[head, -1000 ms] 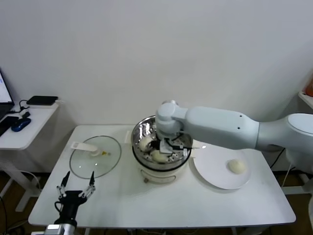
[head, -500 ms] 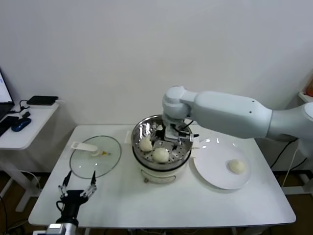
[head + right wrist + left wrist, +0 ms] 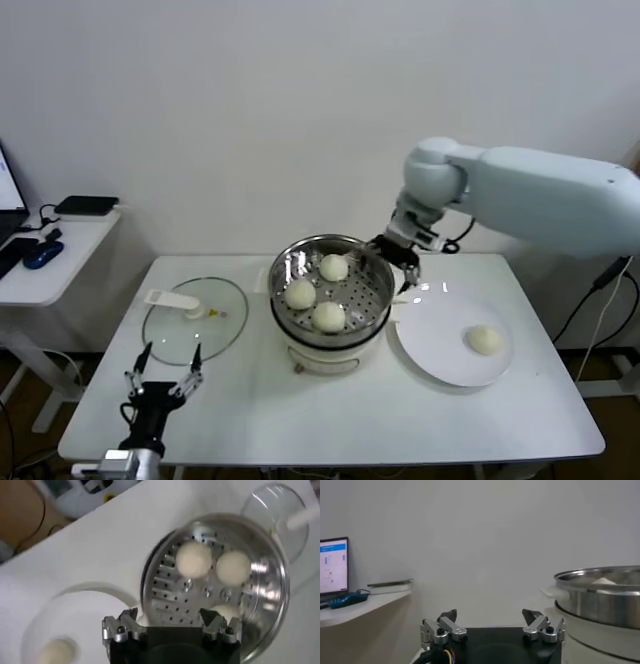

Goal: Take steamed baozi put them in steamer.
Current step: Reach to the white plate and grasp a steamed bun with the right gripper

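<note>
Looking center frame, we are seeing 3 steamed baozi [image 3: 328, 317] in the steamer [image 3: 372, 303], 1 on the plate [image 3: 437, 362] right, glass lid [image 3: 170, 340] left. Right gripper [image 3: 397, 262], released, is lifting away since earlier; left gripper [image 3: 161, 368] is idling released, lower left.

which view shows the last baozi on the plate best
The head view: the baozi lies whole and unobstructed on the white plate, right of the steamer. The right wrist view catches it only partly at the frame's edge. The left wrist view does not show it.
</note>
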Motion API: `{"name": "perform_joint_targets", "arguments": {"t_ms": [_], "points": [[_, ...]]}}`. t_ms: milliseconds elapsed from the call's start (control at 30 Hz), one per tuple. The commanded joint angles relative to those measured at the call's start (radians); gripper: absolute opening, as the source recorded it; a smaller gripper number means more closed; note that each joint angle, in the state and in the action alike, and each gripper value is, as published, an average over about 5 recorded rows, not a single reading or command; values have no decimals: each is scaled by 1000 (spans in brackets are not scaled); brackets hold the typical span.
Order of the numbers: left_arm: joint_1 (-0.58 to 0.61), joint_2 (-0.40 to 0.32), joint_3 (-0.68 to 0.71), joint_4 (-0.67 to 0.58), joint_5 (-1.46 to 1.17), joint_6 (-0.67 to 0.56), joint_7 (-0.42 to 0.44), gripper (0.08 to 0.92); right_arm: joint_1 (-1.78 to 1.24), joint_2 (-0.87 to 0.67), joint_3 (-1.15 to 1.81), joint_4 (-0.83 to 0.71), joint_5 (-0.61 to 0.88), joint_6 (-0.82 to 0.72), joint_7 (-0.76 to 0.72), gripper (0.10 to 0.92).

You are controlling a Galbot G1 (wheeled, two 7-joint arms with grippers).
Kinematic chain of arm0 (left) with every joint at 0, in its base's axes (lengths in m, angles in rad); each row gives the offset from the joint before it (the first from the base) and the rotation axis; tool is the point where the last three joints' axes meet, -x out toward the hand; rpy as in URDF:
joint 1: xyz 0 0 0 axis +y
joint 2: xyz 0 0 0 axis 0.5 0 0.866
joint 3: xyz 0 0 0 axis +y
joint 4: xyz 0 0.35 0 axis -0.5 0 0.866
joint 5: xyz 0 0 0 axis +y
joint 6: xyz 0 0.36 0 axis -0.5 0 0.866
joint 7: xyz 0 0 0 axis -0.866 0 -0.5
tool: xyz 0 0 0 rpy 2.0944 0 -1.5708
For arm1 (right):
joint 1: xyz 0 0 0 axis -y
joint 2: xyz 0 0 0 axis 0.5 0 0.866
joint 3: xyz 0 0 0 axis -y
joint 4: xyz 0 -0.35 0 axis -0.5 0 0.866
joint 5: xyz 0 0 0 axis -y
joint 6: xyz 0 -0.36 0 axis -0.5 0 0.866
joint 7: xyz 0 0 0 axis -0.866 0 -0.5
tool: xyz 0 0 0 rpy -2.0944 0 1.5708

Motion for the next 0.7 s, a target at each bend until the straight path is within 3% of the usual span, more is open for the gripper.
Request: {"name": "perform_joint_targets", "arguments": {"t_ms": [33, 267, 700], "points": [[-2, 6, 11, -7, -7, 0, 1, 823, 115, -192, -220, -71, 308, -273, 61, 823], [-6, 15, 19, -7, -13, -2, 3, 823, -4, -288, -156, -121, 226, -352, 91, 823], [-3, 19, 15, -9, -22, -2, 5, 823, -375, -288, 102, -263, -192, -226, 21, 823]]}}
